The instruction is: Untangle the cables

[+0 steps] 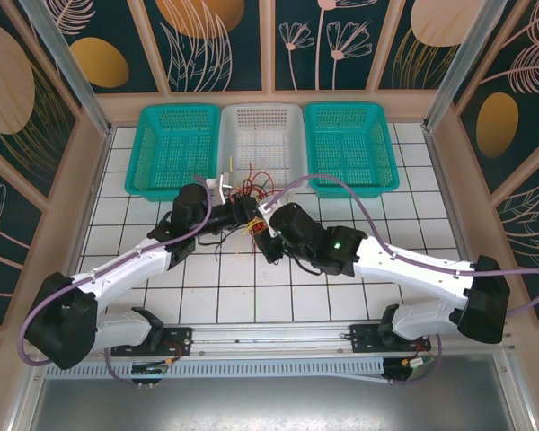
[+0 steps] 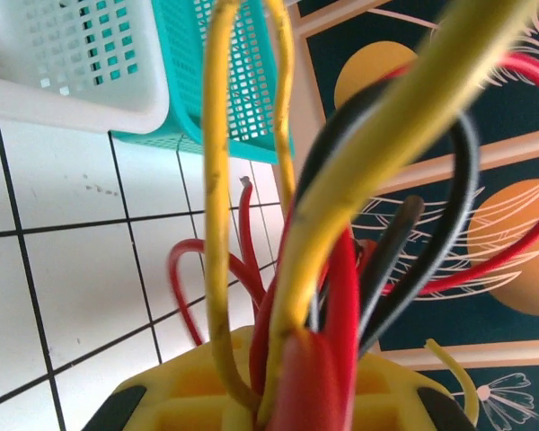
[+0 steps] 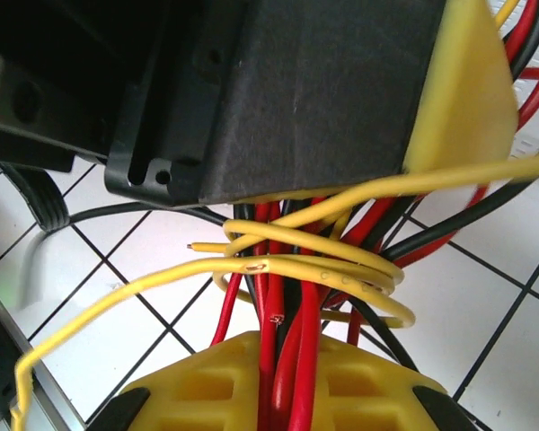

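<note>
Two arms reach in from the lower edge of the overhead view, the left arm [image 1: 126,265] and the right arm [image 1: 413,265], and they meet at mid-frame over the white tiled worktop [image 1: 162,296]. Beyond them, along the upper edge, stand three baskets: one teal basket [image 1: 173,148] at left, one white basket [image 1: 262,144] in the middle, and a second teal basket [image 1: 350,146] at right.

The cables [image 1: 254,190] come in three colours: red, black and yellow. The strands cross too thickly to count. They are thin and glossy. In the right wrist view a yellow strand [image 3: 323,269] loops several times around the red and black ones, and bare wire tips show at two cut ends.

The left fingers [image 2: 189,400], at the bottom of the left wrist view, are pressed together on red and yellow strands that rise from between them. The right fingers [image 3: 198,386], at the bottom of the right wrist view, likewise pinch red strands. The knot sits between the two sets of fingers, just below the white basket in the overhead frame.
</note>
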Motion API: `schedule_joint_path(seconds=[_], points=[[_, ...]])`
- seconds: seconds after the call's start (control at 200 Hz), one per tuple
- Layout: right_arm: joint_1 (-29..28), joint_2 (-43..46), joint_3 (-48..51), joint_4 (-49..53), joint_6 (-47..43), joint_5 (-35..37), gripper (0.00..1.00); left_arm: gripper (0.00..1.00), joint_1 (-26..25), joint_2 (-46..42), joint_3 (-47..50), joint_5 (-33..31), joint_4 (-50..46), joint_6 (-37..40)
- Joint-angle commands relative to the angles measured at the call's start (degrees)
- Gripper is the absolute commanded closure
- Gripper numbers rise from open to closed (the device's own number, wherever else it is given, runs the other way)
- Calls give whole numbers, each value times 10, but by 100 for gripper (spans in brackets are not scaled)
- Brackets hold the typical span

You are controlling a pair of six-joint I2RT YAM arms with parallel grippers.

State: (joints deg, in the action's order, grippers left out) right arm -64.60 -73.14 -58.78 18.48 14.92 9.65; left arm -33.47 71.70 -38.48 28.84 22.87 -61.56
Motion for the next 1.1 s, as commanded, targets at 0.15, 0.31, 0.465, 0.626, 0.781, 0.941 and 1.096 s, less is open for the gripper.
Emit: schedule_joint_path(seconds=[0.15,0.31,0.465,0.626,0.781,0.941,1.096], points=[[8,38,-32,14,35,103,50,100,30,-34,-47,-126,-79,22],[9,77,-43,58,95,140,25,100,32,-94,-35,-299,-72,25],[-13,72,-68,45,143,130,30,100,32,-92,-42,-352,-67,13],[-53,17,-82,-33,162,81,42,100,32,-86,-45,-376,-64,-9],[-48,-79,-142,-50,186,-25,65,100,32,-82,-67,-408,-122,-40],[-15,-137,-176,-46,227,-47,73,100,32,-83,-66,-409,-126,-64],[-7,-157,-193,-33,228,-34,72,100,32,-78,-63,-405,-124,-72]])
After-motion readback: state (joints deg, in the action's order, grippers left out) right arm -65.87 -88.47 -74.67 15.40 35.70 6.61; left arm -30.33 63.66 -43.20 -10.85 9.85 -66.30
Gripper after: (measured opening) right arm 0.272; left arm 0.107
